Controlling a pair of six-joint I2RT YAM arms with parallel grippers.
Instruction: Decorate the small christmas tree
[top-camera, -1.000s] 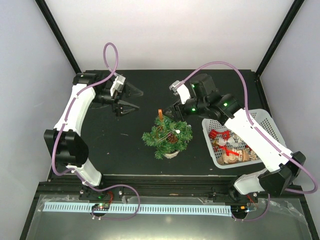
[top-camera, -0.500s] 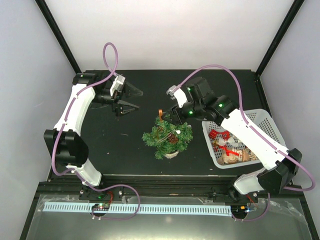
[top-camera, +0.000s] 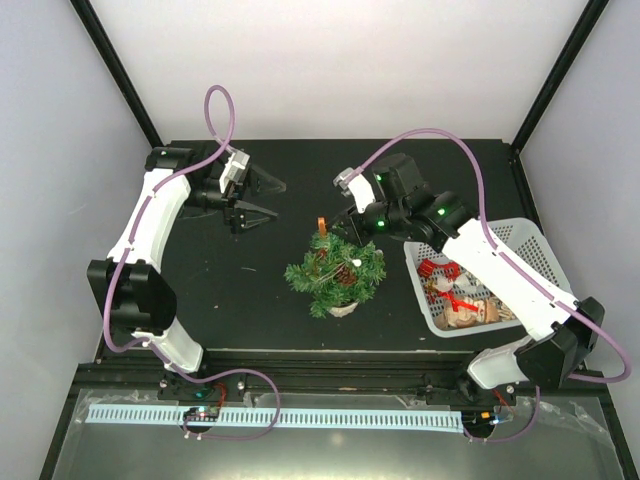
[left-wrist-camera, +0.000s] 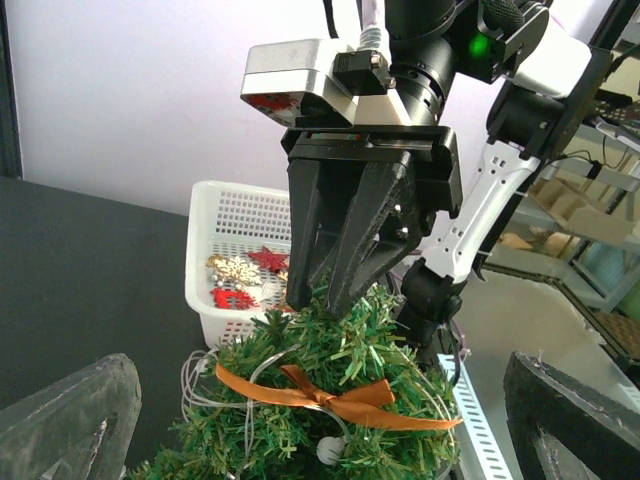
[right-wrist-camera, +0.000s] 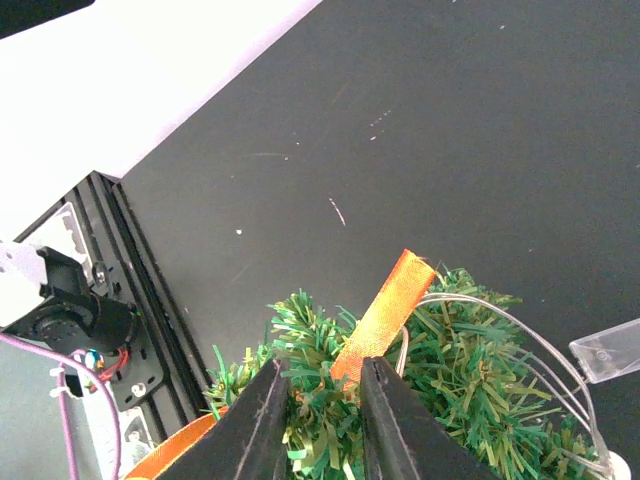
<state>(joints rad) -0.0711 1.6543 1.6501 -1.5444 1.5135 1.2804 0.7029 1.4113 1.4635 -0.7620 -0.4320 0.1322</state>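
Small christmas tree (top-camera: 335, 272) stands in its white pot (top-camera: 343, 310) mid-worktop (top-camera: 250, 290), just left of the white basket (top-camera: 528, 240). The basket holds red and pale ornaments (top-camera: 455, 295).

Right pincer (right-wrist-camera: 322, 372) is down on the treetop. Its jaws are drawn close with a narrow gap between them. Needle tips and the lower end of an orange ribbon (right-wrist-camera: 390, 310) sit in that gap; cannot tell whether the ribbon is actually pinched. A thin clear light wire (right-wrist-camera: 500, 320) loops over the branches.

Left pincer (top-camera: 252, 214) hangs above the worktop, back left of the tree and apart from it. Its jaws are spread wide and hold nothing.
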